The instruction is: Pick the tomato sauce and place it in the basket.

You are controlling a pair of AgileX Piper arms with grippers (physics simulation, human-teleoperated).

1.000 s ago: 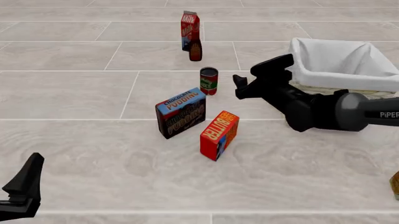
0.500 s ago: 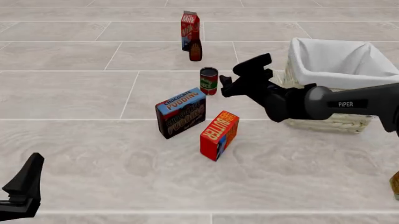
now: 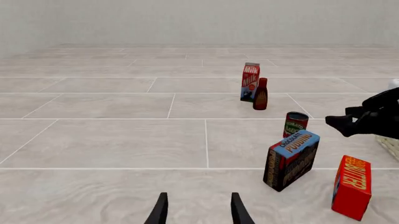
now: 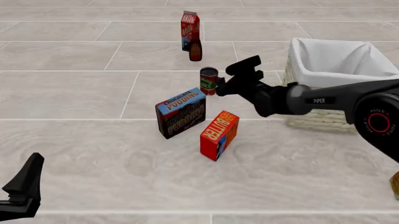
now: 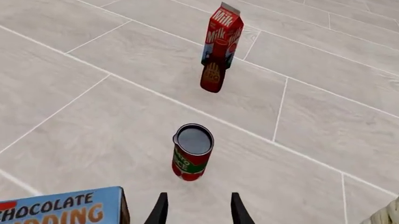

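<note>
Front view: right hand (image 4: 225, 80) hovers just beside the can (image 4: 209, 80), fingers spread, gripping nothing. Can stands upright on the tiled floor, between bottle (image 4: 195, 50) and pudding box (image 4: 181, 112). Basket (image 4: 339, 65) sits right. Left hand (image 3: 199, 212) idles, fingers parted.

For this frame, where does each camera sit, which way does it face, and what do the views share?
Front view: fixed above and behind the arms, facing forward and down; shows the right gripper near the tomato sauce, the basket, and the left gripper.
Left wrist view: low on the idle left arm, facing the groceries; jaws open.
Right wrist view: looks down its open jaws at the can.
Shared: all show the can, milk carton and pudding box.
</note>
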